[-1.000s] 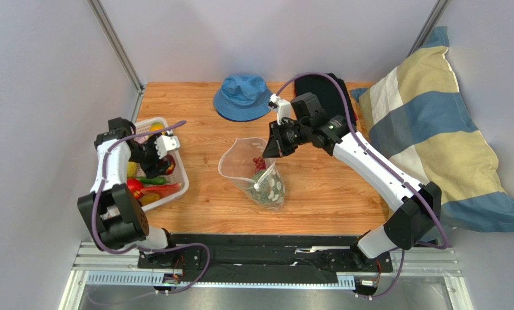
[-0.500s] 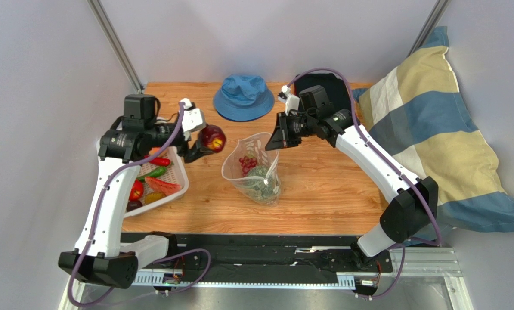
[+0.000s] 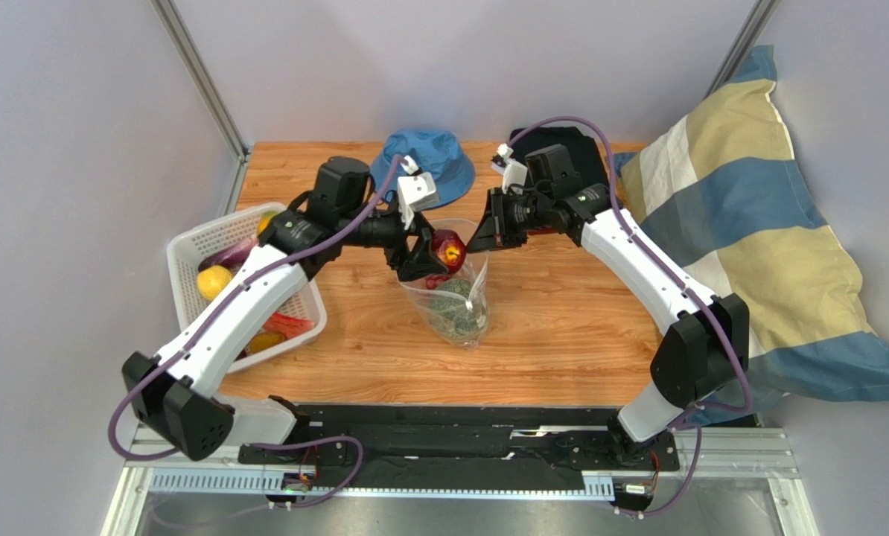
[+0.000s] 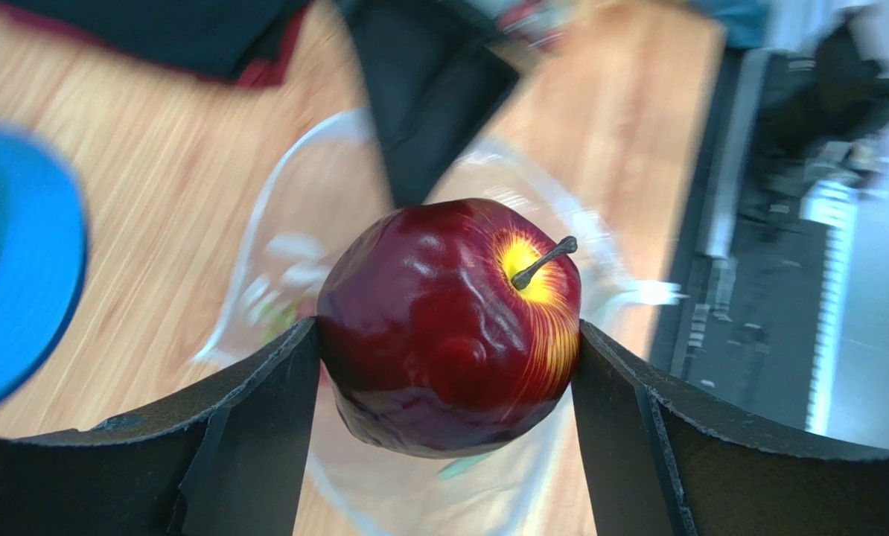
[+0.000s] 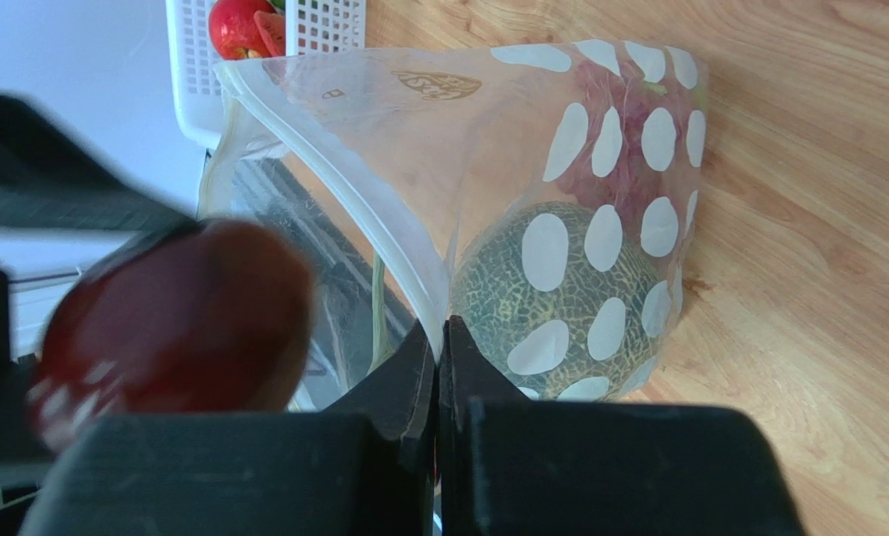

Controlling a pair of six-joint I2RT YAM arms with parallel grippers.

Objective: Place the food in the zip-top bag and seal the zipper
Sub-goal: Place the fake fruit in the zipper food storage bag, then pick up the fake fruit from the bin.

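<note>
Bag (image 3: 456, 307) sits mid-table (image 3: 572, 335), mouth up and spread open, with a netted green ball (image 5: 550, 302) and purple grapes (image 5: 628, 156) inside. Its zipper (image 5: 328, 188) is unsealed. Your right gripper (image 5: 438, 352) is pinched tight on the bag's rim at the right side and holds that edge up. Your left gripper (image 4: 447, 363) holds a dark red apple (image 4: 449, 324) between wide-set fingers and hangs just above the bag's mouth; the apple is not yet inside. More food lies in the white basket (image 3: 188, 259) on your left: a yellow fruit (image 3: 214, 279) and something red (image 3: 285, 326) near its front. A blue hat (image 3: 443, 165) lies beyond the bag, partly hidden by your left arm.
</note>
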